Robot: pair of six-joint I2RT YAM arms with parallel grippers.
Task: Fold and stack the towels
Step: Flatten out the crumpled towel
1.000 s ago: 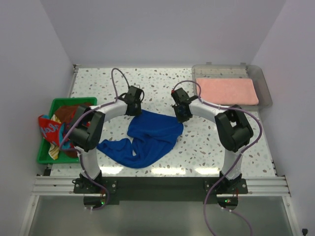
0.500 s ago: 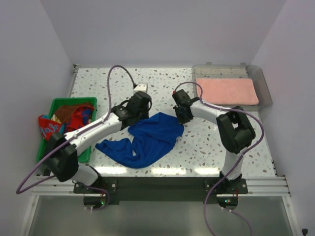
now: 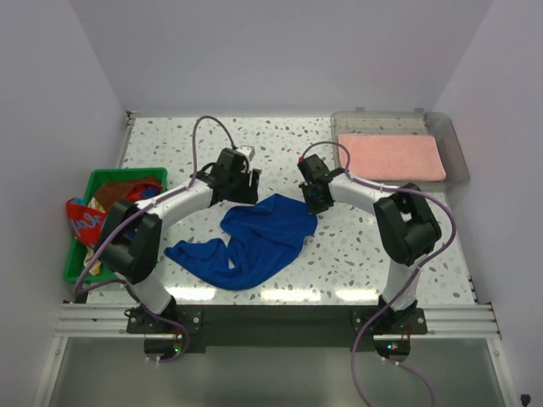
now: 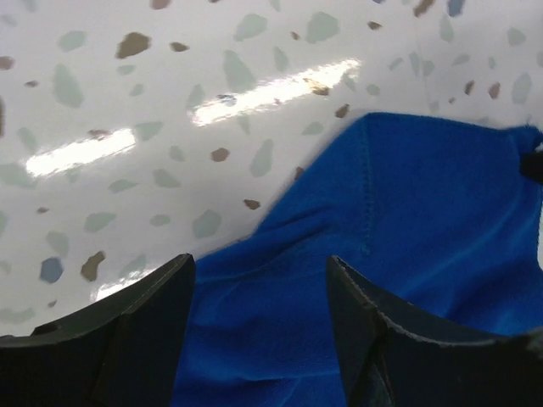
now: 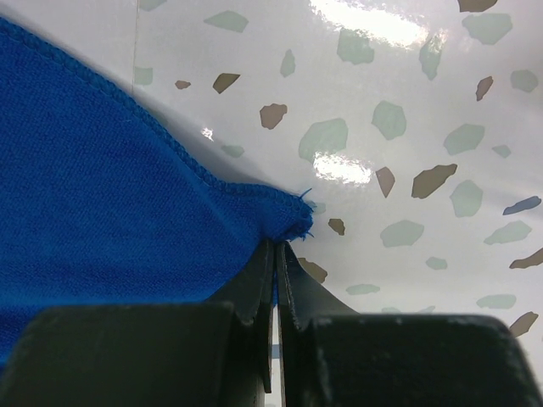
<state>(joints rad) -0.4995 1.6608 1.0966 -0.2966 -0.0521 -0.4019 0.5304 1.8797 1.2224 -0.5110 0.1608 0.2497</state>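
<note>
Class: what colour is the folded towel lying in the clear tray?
The towel in the tray is plain salmon pink, clearest in the top external view.

Overhead looks down; both wrist views (close-up) share blue towel [image 3: 263,233].

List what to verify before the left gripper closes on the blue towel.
1. Right gripper holds a towel corner: ok. Its jaws are shut on the hemmed corner of the blue towel.
2. Left gripper ready to grasp: ok. Its fingers stand apart with nothing held.
3. Cloth in line with the left gripper: ok. The left wrist view shows blue cloth and its edge between the fingers.
4. Left fingers touching the cloth: cannot tell.
5. Towel spread flat: not ok. It lies bunched, with a twisted tail toward the left arm.
6. Stacking spot ready: ok. The pink towel lies folded in the clear tray.
</note>
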